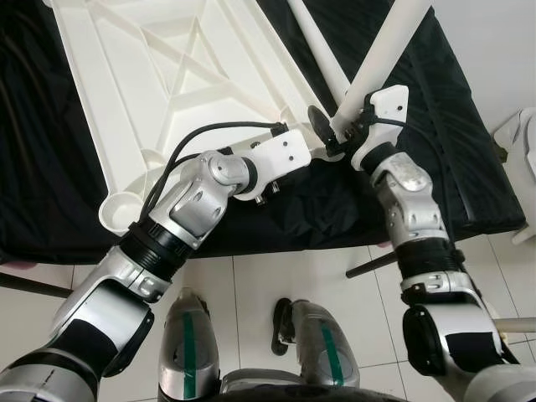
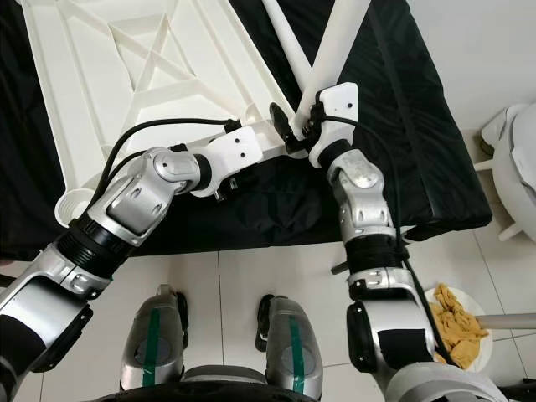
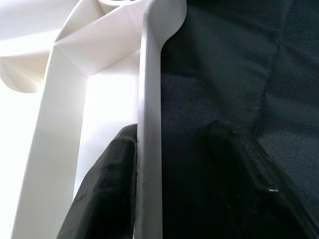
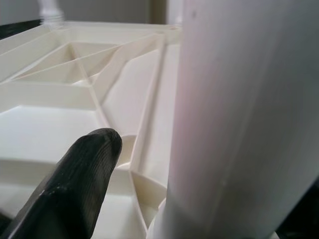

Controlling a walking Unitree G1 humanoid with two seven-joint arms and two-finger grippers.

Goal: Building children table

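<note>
Silver legs of the robot stood on the tiled floor before a black-draped desk. On it lay the white tabletop, underside up. The left gripper had its fingers open at the tabletop's edge rib, one either side. The right gripper held a white table leg at the tabletop's near corner; how tightly its fingers closed I cannot tell.
</note>
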